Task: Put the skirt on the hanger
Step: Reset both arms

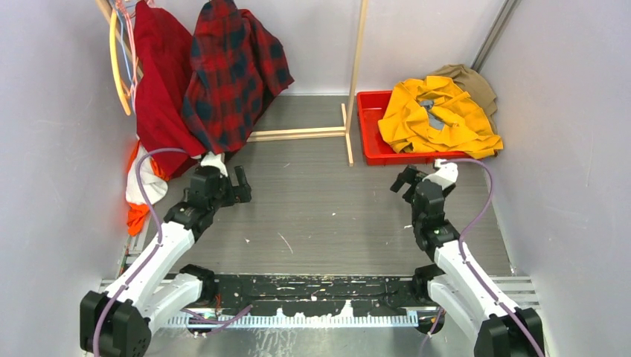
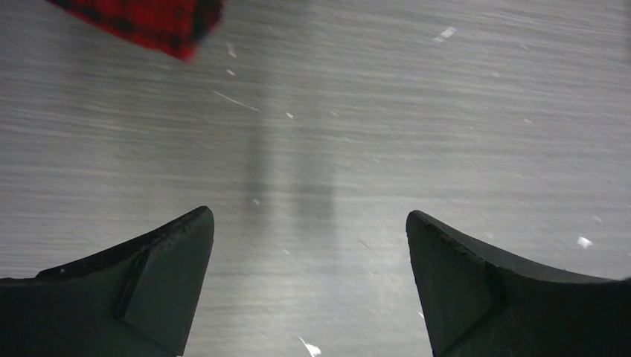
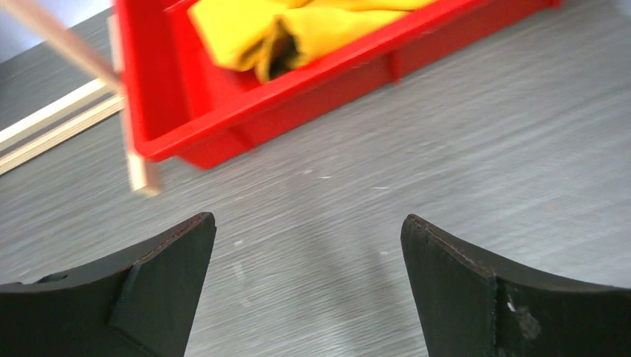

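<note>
Red skirt (image 1: 160, 82) hangs touching cream hanger (image 1: 114, 67); below it my left gripper (image 2: 309, 223), well right of it my right gripper (image 3: 307, 223), both gaping, empty. Final stage, I judge: next I must draw my arms back.

Bright, even light falls from above. Between the soft-edged fingers of my left gripper (image 2: 309, 214), a pale glare patch and faint shadow streaks mark the table (image 2: 461, 119).

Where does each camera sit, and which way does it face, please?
Top external: above and behind the bases, looking down the table; both arms, left gripper and right gripper show.
Left wrist: looks down at the table; own fingers show.
Right wrist: looks ahead at the red bin; own fingers show.
Shared: plaid shirt, top and left wrist.
</note>
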Motion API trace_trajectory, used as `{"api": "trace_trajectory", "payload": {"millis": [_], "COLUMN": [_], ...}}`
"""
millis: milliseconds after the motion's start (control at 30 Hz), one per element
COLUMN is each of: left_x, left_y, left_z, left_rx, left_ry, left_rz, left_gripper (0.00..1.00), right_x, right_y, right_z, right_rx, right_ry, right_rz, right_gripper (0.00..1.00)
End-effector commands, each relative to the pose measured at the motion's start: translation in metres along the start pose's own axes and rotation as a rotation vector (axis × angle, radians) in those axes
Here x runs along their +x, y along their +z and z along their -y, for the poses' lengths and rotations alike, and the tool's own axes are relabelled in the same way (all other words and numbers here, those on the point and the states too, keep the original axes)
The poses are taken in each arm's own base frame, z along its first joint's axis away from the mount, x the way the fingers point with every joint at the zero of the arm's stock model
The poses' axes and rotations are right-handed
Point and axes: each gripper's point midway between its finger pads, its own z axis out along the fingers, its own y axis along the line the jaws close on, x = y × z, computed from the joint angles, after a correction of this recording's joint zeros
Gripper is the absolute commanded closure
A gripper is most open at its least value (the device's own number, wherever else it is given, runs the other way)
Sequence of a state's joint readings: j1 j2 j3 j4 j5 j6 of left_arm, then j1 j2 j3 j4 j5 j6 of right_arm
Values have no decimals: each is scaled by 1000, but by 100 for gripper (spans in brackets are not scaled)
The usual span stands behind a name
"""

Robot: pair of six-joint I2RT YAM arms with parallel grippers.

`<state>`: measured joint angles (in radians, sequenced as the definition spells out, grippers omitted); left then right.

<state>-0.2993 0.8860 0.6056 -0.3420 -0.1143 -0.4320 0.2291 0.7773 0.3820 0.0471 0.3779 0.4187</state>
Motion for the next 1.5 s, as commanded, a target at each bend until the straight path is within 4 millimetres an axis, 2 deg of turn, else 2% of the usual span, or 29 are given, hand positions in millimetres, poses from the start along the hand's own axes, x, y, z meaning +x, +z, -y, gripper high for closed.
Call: {"api": "trace_trajectory", "payload": {"millis": [0, 100, 200, 333, 433, 467, 533, 567, 633, 700, 733, 767, 800, 867, 933, 1033, 1100, 1200, 1467], "left_x": [-65, -76, -77, -69, -60, -57, -56, -48, -51, -50, -56, -48, -46, -43, -42, -39, -39, -39, -40], "left_y": [8, 10, 19, 39, 56, 62, 73, 84, 95, 108, 111, 115, 116, 112, 110, 113, 114, 115, 114], "left_z": [-31, -57, -75, -100, -115, -121, -119, -122, -121, -114, -109, -102, -100, -104, -105, -102, -103, -103, -102], "left_rx": [-194, -326, -360, -331, -312, -320, -276, -277, -268, -212, -184, -167, -183, -208, -204, -192, -191, -192, -189], "left_ry": [113, 157, 190, 192, 193, 172, 151, 146, 129, 118, 138, 166, 186, 177, 174, 183, 186, 184, 188], "left_rz": [294, 350, 369, 376, 386, 393, 384, 358, 336, 326, 371, 335, 331, 390, 439, 399, 409, 403, 405], "left_gripper": [1, 1, 1, 1, 1, 1, 1, 0, 1, 1, 0, 0, 1, 0, 1, 1, 1, 1, 1], "right_x": [-44, -42, -38, -28, -10, -12, -12, -13, -12, -6, -8, -5, -4, 0, 6, 19, 21, 20, 19], "right_y": [-3, -7, -3, 14, 33, 37, 44, 46, 50, 53, 56, 60, 66, 67, 70, 82, 83, 102, 103], "right_z": [46, 65, 74, 79, 86, 88, 84, 85, 84, 89, 88, 83, 75, 75, 63, 51, 53, 63, 65], "right_rx": [219, 298, 347, 375, 410, 426, 418, 421, 404, 410, 406, 390, 363, 352, 260, 172, 177, 221, 208], "right_ry": [50, 32, 16, 9, -19, -36, -59, -69, -75, -75, -93, -122, -132, -141, -177, -232, -247, -198, -184], "right_rz": [320, 378, 382, 370, 341, 352, 349, 343, 358, 381, 397, 374, 341, 315, 309, 277, 257, 162, 153], "right_gripper": [0, 0, 0, 0, 0, 0, 0, 0, 0, 0, 0, 0, 0, 0, 0, 0, 0, 0, 0]}}
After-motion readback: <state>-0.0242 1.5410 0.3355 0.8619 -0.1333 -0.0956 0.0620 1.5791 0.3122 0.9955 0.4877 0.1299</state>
